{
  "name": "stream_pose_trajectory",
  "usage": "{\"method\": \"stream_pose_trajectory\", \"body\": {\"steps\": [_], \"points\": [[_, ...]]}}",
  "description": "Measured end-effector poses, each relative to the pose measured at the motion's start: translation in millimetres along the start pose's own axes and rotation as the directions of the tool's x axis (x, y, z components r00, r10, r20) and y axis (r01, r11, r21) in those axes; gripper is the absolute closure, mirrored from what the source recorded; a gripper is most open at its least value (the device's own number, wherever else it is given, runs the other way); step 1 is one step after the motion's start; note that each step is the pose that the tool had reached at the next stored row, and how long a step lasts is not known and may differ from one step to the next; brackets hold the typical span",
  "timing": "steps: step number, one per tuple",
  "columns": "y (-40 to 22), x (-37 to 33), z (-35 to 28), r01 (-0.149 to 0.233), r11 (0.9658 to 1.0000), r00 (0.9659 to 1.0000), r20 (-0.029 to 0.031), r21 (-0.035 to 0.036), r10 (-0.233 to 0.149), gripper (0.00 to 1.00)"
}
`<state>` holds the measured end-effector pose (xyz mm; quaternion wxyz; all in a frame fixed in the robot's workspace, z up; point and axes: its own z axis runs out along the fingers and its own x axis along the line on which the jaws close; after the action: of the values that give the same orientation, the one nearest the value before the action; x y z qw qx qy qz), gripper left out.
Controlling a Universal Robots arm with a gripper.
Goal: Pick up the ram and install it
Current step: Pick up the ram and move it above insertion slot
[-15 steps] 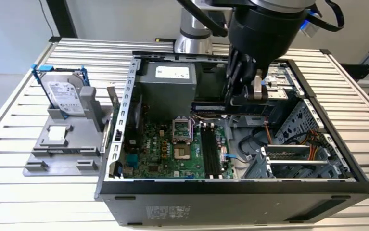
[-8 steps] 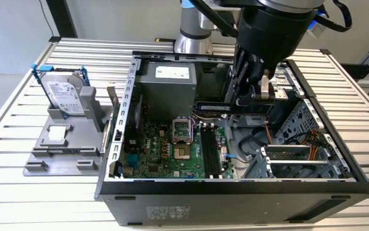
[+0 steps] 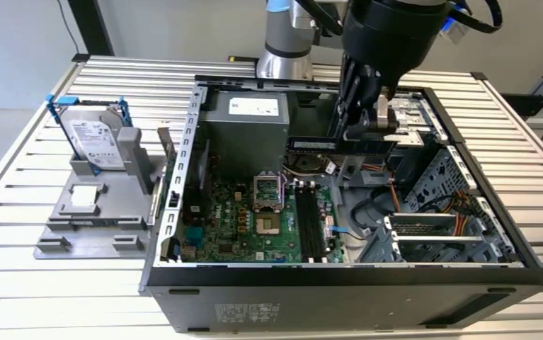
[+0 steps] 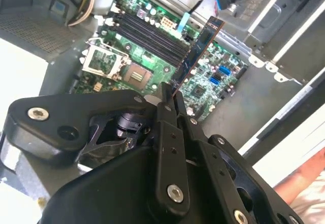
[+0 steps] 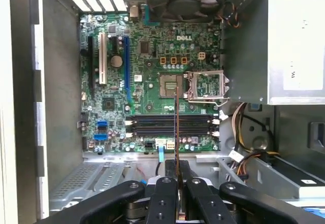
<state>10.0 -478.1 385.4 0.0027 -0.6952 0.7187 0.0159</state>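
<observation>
While hanging over the open computer case [image 3: 347, 283], gripping the ram [image 3: 323, 145] with the gripper [image 3: 367, 134] pinched narrow on the stick, near its middle. Holding it on edge in the air above the motherboard [image 3: 252, 227], apart from the black memory slots [image 5: 170, 125]. Not yet seated. Standing outside the case, at the exterior view's left: hard drive [image 3: 92, 134] in a blue frame, on a grey stand [image 3: 82, 219].
</observation>
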Motion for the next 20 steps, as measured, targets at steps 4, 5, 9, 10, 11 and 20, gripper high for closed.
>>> {"method": "stream_pose_trajectory", "body": {"steps": [4, 5, 9, 10, 11, 20], "points": [[-0.2, -11.7, 0.3, 0.000, 1.0000, 1.0000, 0.0000, 0.0000, 0.000, 1.00], [-0.3, -14.1, 0.4, 0.000, 1.0000, 1.0000, 0.0000, 0.0000, 0.000, 1.00], [-0.4, -16.6, 0.4, 0.000, 1.0000, 1.0000, -0.0001, 0.0000, 0.000, 1.00], [-0.4, -16.6, 0.4, 0.000, 1.0000, 1.0000, -0.0001, 0.0000, 0.000, 1.00], [-0.4, -16.6, 0.4, 0.000, 1.0000, 1.0000, -0.0001, 0.0000, 0.000, 1.00], [-0.4, -17.1, 0.4, 0.000, 1.0000, 1.0000, -0.0001, 0.0000, 0.000, 1.00]]}}
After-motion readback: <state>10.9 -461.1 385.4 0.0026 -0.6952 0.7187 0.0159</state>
